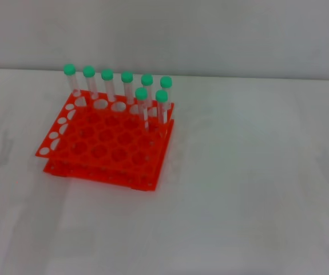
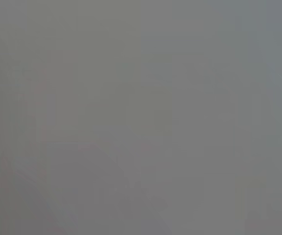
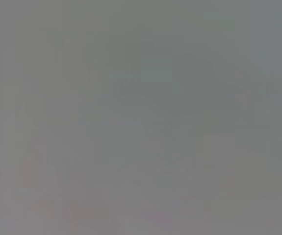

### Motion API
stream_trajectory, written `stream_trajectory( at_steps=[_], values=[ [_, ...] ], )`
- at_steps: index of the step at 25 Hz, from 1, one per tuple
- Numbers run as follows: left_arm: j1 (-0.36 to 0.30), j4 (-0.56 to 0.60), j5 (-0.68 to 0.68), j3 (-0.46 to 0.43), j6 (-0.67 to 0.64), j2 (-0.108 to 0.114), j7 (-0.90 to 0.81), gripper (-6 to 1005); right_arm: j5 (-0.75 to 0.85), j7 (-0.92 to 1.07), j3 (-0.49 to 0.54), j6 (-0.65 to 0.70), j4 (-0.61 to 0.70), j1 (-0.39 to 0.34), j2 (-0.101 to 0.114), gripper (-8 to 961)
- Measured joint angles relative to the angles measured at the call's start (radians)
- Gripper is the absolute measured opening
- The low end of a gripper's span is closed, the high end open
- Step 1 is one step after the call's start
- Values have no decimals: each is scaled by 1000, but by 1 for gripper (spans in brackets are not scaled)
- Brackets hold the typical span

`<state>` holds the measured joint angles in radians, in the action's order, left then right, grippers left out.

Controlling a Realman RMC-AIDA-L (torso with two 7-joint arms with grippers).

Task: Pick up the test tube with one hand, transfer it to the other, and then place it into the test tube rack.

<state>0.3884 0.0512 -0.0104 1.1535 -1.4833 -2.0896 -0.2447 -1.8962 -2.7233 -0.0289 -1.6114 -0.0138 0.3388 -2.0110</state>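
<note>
Bare table (image 1: 250,217) in front, rack (image 1: 104,146) left of centre holding eight capped tubes (image 1: 146,103) upright along its far edge; no gripper visible, both grippers open; risk: an incoming arm knocking the crowded tubes or shifting the rack.

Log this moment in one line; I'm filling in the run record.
test tube rack on table | eight green-capped tubes upright in rack | grippers unseen

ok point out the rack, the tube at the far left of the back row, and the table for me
rack (image 1: 104,150): head view, on its orange top grid.
leftmost tube (image 1: 69,69): head view, on its green cap.
table (image 1: 256,189): head view, on bare white surface right of the rack.
</note>
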Motion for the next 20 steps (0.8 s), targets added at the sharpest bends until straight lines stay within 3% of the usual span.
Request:
stream_trajectory(
  at_steps=[20],
  values=[
    [17, 4, 12, 0, 25, 4, -13, 776, 0, 4, -9, 72, 1, 25, 0, 707]
  ],
)
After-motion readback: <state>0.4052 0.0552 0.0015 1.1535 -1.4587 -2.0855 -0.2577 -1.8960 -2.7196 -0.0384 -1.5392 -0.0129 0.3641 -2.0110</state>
